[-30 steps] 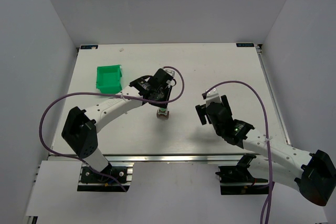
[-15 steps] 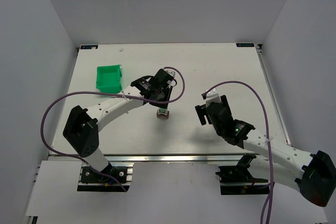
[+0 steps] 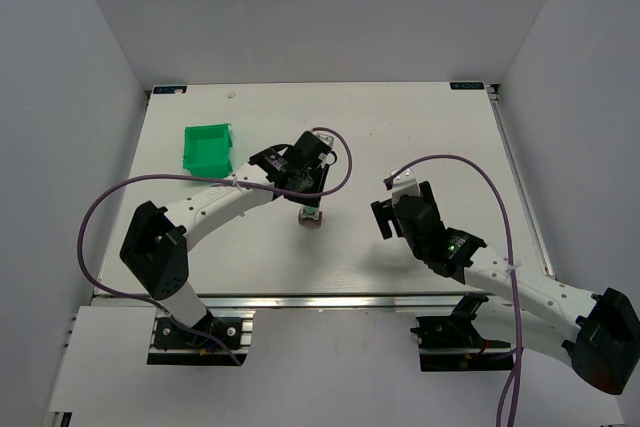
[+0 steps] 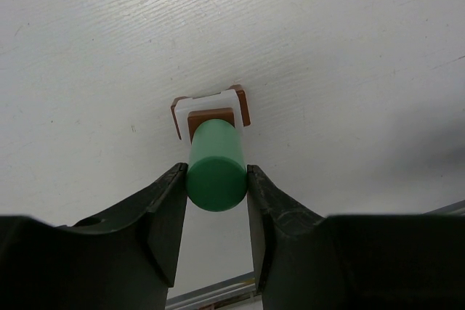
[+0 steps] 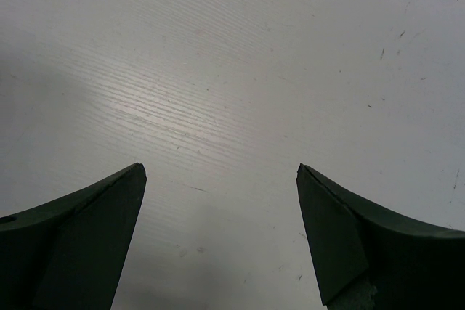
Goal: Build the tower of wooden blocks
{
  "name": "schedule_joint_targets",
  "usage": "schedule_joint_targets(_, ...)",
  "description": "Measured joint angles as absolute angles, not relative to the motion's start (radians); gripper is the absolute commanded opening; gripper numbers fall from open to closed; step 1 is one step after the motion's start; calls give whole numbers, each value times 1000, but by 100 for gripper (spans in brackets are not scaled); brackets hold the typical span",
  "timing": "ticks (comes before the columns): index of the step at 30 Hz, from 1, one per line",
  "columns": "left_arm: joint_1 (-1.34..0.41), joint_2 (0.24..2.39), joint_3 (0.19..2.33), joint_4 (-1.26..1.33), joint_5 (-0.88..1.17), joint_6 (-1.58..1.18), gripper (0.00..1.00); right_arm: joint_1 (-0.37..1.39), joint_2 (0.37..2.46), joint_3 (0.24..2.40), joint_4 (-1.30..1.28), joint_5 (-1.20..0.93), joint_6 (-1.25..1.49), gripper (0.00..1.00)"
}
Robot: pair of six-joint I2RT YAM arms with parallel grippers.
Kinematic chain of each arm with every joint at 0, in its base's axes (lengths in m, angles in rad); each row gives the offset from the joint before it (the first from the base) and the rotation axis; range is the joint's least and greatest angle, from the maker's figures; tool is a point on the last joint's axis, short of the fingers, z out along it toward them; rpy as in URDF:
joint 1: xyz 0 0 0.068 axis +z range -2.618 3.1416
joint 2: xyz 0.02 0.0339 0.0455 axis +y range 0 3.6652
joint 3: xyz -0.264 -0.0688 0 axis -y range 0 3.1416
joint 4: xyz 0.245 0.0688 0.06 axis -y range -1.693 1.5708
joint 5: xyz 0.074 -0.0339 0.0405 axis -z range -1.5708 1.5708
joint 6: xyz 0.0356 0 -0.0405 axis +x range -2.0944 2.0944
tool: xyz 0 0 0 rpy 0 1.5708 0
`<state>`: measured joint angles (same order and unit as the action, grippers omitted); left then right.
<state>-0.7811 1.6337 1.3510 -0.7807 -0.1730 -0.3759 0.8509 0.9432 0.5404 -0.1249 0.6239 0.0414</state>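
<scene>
Little has been moved since earlier: only the left arm (image 3: pixel 215 205) is nudged. The green cylinder (image 4: pixel 215 168) is pinched by the left gripper (image 4: pixel 216 170) atop the wood block tower (image 3: pixel 311 217), at the middle of the table (image 3: pixel 420 127); the right gripper (image 5: pixel 220 168) is spread wide. Release should be made evenly, then straight up

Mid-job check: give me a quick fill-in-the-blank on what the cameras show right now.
The left gripper clasps a ____ cylinder.
It stands on the wood block tower, whose bottom block is ____.
The right gripper is open and holds ____.
From above, the green bin lies ____ of the tower.
Missing words: green; brown; nothing; left.
</scene>
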Motion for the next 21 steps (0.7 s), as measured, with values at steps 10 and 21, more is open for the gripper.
schedule_joint_targets(10,-781,1634,1348,-773,-172,-372,67,851,943,540,-125,619,41,89)
schedule_joint_targets(21,-781,1603,1316,-726,-123,-355,86,850,941,540,-123,591,30,89)
